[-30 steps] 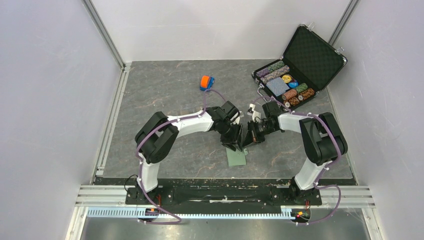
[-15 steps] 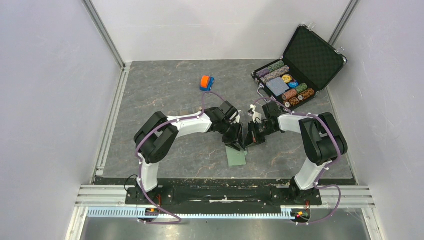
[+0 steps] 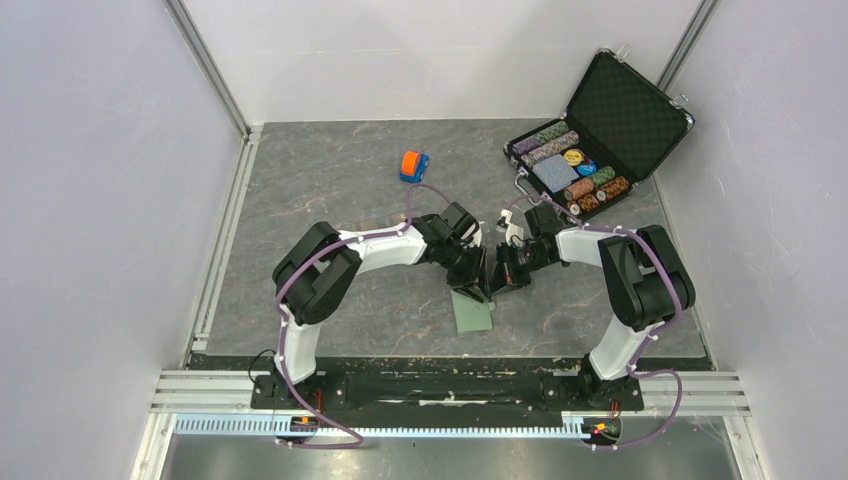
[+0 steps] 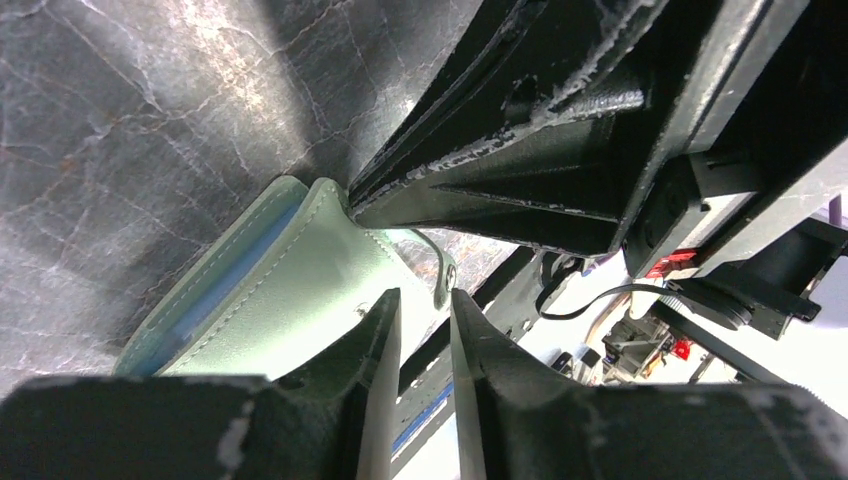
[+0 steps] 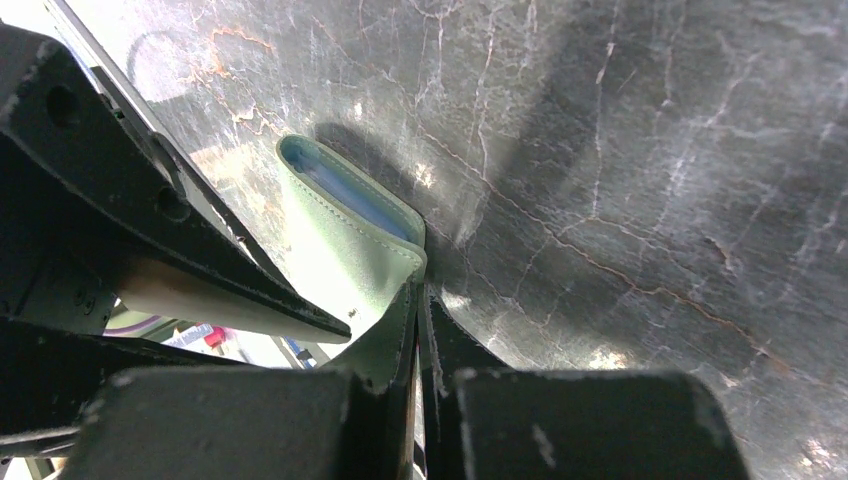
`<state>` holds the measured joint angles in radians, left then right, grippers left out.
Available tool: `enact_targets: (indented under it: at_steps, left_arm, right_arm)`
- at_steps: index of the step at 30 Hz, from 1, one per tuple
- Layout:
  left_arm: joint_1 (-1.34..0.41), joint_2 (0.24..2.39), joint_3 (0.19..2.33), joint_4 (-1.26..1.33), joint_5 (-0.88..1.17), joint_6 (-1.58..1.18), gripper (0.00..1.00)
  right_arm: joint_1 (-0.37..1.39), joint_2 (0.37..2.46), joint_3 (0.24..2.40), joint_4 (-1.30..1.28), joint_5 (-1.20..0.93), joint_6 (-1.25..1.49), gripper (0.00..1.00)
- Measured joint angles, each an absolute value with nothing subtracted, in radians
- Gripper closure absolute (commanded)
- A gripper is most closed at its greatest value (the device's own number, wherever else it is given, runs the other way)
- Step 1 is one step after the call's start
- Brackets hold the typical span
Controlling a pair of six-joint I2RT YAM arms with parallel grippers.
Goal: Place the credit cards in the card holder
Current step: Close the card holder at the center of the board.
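moved: left tool (image 4: 422, 302) narrowed, slim gap
right tool (image 5: 421, 292): clamped on holder (image 5: 340, 235) flap
holder: 6 o'clock on worktop (image 3: 330, 180)

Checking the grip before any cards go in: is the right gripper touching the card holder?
Touching. The right wrist view shows the right gripper with its jaws shut on the card holder, the green flap pinched between them.

You're in robotics lab test cell. Evidence: plain white panel walls (image 3: 100, 200), aluminium extrusion frame (image 3: 208, 70) at corners, grey marble-pattern counter (image 3: 330, 180), left arm (image 3: 375, 245) and right arm (image 3: 590, 243) bolted side by side to black base rail (image 3: 440, 388) at counter's near edge.
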<state>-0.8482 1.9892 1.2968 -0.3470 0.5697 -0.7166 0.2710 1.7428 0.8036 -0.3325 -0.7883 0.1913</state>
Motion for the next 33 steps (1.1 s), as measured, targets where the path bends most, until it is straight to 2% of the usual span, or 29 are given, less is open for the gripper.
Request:
enact_targets:
  at_steps: [4,5,33]
  left_arm:
    - [-0.849,1.991,1.299,-0.341,0.58,-0.723,0.96]
    - [-0.849,1.992,1.3,-0.34,0.582,-0.727,0.98]
    - [-0.849,1.957,1.333,-0.541,0.434,-0.705,0.98]
  right_arm:
    - [0.271,1.743,0.804,-0.332,-0.788,0.191,1.0]
    - [0.271,1.743,0.804,-0.332,-0.788,0.191,1.0]
    - [0.271,1.739,0.804,-0.334,-0.788,0.191,1.0]
